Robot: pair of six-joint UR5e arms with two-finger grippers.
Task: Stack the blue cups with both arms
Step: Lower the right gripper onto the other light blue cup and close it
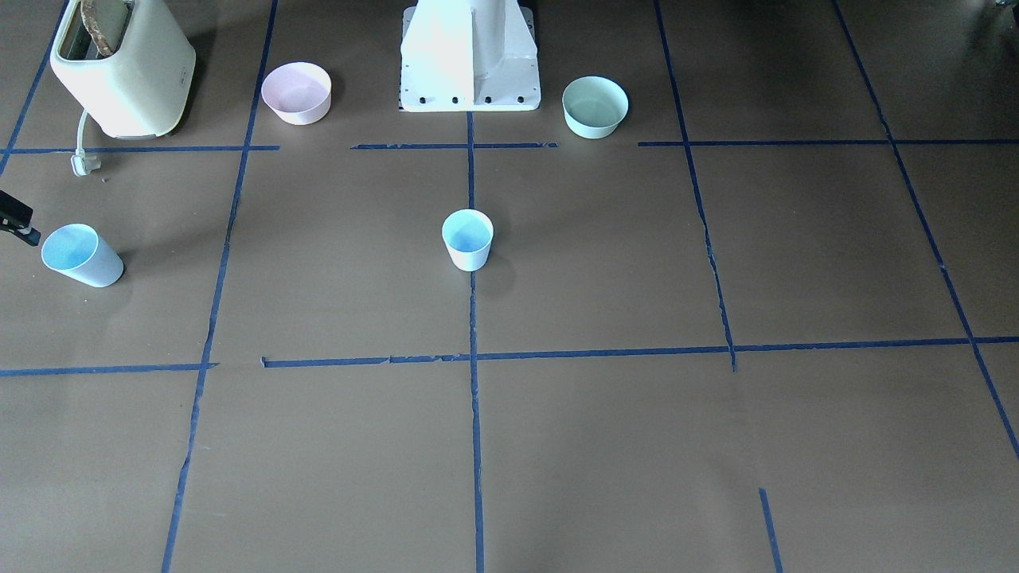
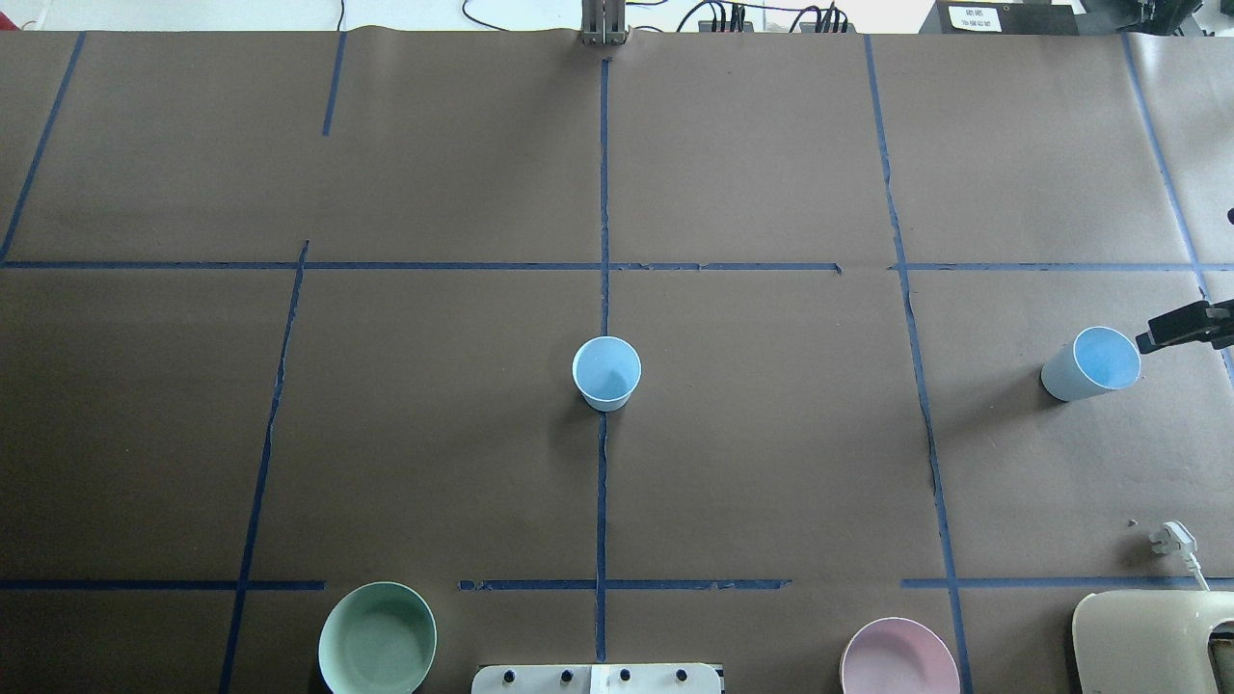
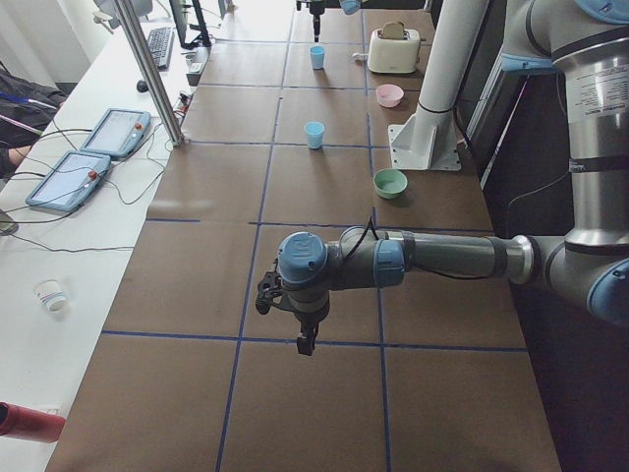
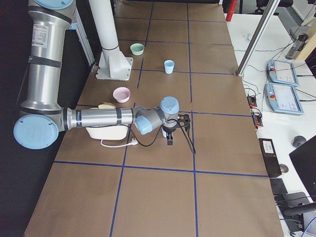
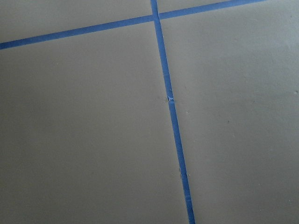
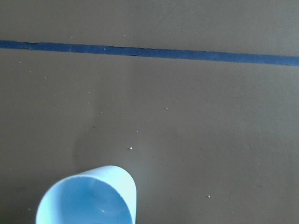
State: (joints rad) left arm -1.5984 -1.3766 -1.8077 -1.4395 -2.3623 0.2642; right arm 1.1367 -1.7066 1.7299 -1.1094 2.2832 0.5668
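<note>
One blue cup (image 1: 468, 239) stands upright at the table's middle on the tape line, and it also shows in the overhead view (image 2: 606, 372). The second blue cup (image 1: 81, 255) stands near the table's right end (image 2: 1091, 364). My right gripper (image 2: 1171, 328) shows only as a black tip at the frame edge, just beyond that cup and apart from it (image 1: 20, 223); I cannot tell its jaw state. The right wrist view shows the cup's rim (image 6: 86, 198) below. My left gripper (image 3: 300, 320) hangs over bare table far from both cups; I cannot tell its state.
A pink bowl (image 1: 297, 93) and a mint-green bowl (image 1: 595, 106) flank the white base block (image 1: 470, 56). A cream toaster (image 1: 119, 68) with its loose plug (image 1: 82, 163) stands near the second cup. Blue tape lines cross the brown table.
</note>
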